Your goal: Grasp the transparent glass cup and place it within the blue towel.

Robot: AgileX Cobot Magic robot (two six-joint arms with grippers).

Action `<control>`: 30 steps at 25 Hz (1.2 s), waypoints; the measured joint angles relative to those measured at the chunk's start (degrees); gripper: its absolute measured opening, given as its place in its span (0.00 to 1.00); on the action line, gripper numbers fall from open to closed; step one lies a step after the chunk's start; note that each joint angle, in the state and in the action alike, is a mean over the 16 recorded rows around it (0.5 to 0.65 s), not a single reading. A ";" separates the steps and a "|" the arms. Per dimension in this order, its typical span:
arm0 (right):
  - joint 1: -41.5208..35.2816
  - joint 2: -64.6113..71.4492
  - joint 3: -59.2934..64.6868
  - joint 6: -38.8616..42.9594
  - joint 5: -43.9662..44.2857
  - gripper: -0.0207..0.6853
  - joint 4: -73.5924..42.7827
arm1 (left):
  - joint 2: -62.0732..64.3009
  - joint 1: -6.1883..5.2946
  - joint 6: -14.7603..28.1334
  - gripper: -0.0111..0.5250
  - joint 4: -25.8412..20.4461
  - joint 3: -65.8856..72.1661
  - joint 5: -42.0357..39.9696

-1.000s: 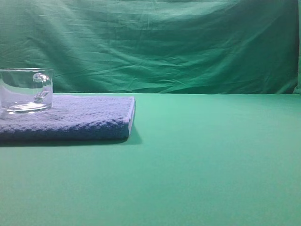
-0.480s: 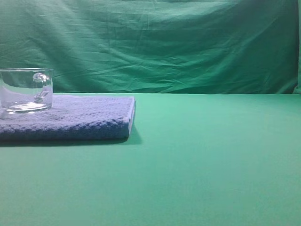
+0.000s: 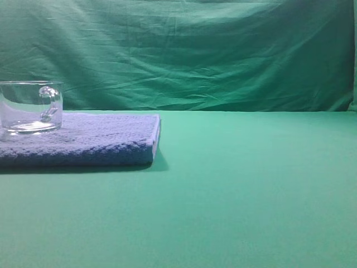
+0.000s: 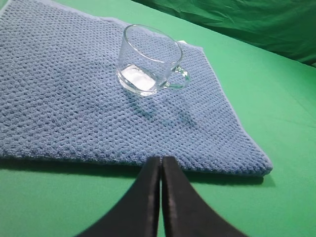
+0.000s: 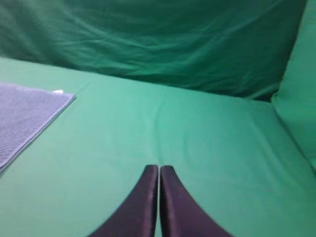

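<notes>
Nothing had shifted over the last second: the short clear glass mug [image 4: 149, 60] sat upright on the nubby blue folded towel [image 4: 74, 108], toward its 1 o'clock corner. Both end effectors, left [image 4: 161, 163] and right [image 5: 159, 170], were clenched and empty, so the placement looked complete.

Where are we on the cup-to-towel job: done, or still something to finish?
Done, by the look of it: the transparent glass cup stands upright on the blue towel, well inside its edges. Nothing is in hand: the left gripper and right gripper are shut, empty and clear of the cup. Nothing visible remains.
</notes>
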 joint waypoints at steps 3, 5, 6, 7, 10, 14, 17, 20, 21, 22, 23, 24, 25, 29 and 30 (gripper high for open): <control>-2.49 -3.31 3.80 0.06 -2.46 0.03 0.50 | 0.00 0.00 0.00 0.02 0.00 0.00 0.00; -3.84 -5.07 6.21 0.11 -4.09 0.03 0.91 | 0.00 0.00 0.00 0.02 0.00 0.00 0.00; -4.41 -5.78 7.32 0.13 -4.80 0.03 1.11 | 0.00 0.00 0.00 0.02 0.00 0.00 0.00; -4.91 -6.34 8.34 0.15 -5.38 0.03 1.31 | 0.00 0.00 0.00 0.02 0.00 0.00 0.00; -5.94 -7.23 10.78 0.22 -6.33 0.03 1.84 | 0.00 0.00 0.00 0.02 0.00 0.00 0.00; -6.39 -7.33 12.56 0.26 -5.44 0.04 2.39 | 0.00 0.00 0.00 0.02 0.00 0.00 0.00; -6.42 -7.33 12.89 0.26 -3.85 0.05 2.47 | 0.00 0.00 0.00 0.02 0.00 0.00 0.00; -6.42 -7.33 12.92 0.26 -2.19 0.06 2.33 | 0.00 0.00 0.00 0.02 0.00 0.00 0.00; -6.42 -7.33 12.92 0.26 -1.67 0.07 2.27 | 0.00 0.00 0.00 0.02 0.00 0.00 0.00; -6.42 -7.33 12.93 0.26 -1.18 0.07 2.21 | 0.00 0.00 0.00 0.02 0.00 0.00 0.00; -6.42 -7.33 12.93 0.26 -0.72 0.08 2.16 | 0.00 0.00 0.00 0.02 0.00 0.00 0.00; -6.42 -7.33 12.94 0.26 -0.31 0.08 2.13 | 0.00 0.00 0.00 0.02 0.00 0.00 0.00; -6.42 -7.33 12.94 0.26 0.05 0.08 2.11 | 0.00 0.00 0.00 0.02 0.00 0.00 0.00; -6.42 -7.33 12.96 0.26 0.76 0.10 2.08 | 0.00 0.00 0.00 0.02 0.00 0.00 0.00; -6.42 -7.33 12.96 0.26 0.80 0.10 2.08 | 0.00 0.00 0.00 0.02 0.00 0.00 0.00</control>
